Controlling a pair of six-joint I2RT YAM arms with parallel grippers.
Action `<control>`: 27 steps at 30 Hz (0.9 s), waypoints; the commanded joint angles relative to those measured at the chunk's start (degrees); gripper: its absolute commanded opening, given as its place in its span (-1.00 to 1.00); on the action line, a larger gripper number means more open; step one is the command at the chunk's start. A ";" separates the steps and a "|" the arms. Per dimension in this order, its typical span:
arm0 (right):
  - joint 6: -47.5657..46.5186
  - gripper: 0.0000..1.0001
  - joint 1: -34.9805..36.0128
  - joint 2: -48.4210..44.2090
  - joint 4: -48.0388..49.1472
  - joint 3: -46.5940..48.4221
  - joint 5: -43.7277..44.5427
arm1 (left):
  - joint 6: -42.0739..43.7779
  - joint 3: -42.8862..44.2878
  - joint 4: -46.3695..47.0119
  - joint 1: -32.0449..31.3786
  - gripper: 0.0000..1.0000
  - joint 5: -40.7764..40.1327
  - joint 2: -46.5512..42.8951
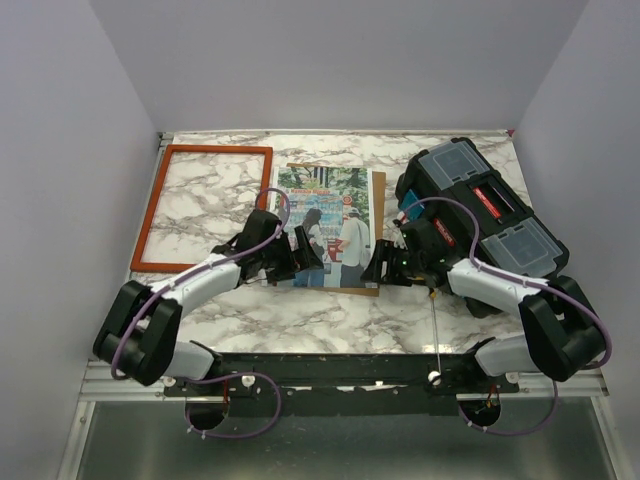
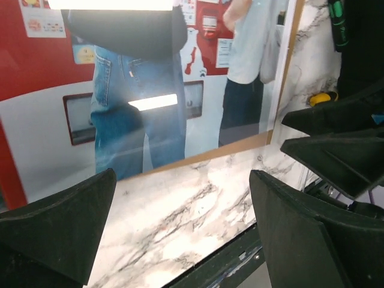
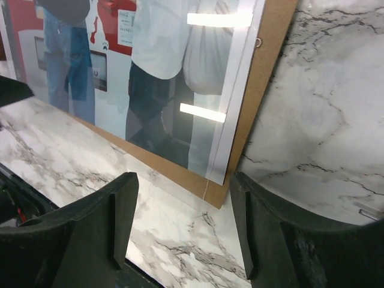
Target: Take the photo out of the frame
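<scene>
Since the orange-red frame (image 1: 218,149) lies empty at the far left of the marble table (image 1: 300,315), right beside the print, the step in hand seems to be parting the photo from its backing. The left claw (image 2: 183,180) hovers open and empty over bare table, just short of the photo's near edge. It would do well to press the backing flat. The photo (image 1: 330,215) lies flat at the table's middle. It is a glossy street scene of people in jeans and pale shirts before a red wall. Light streaks suggest a slick, perhaps glazed, surface. A brown board (image 3: 270,72) shows beneath as a thin border. The right claw (image 3: 183,180) hangs open and empty by the board's near right corner. It should slip under the print's edge, low and slow. A black toolbox (image 1: 480,215) sits at the right.
</scene>
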 commanded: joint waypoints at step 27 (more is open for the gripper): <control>-6.48 0.24 10.76 23.44 -4.95 17.45 37.07 | 3.23 -0.46 -31.19 18.09 0.97 1.78 -41.46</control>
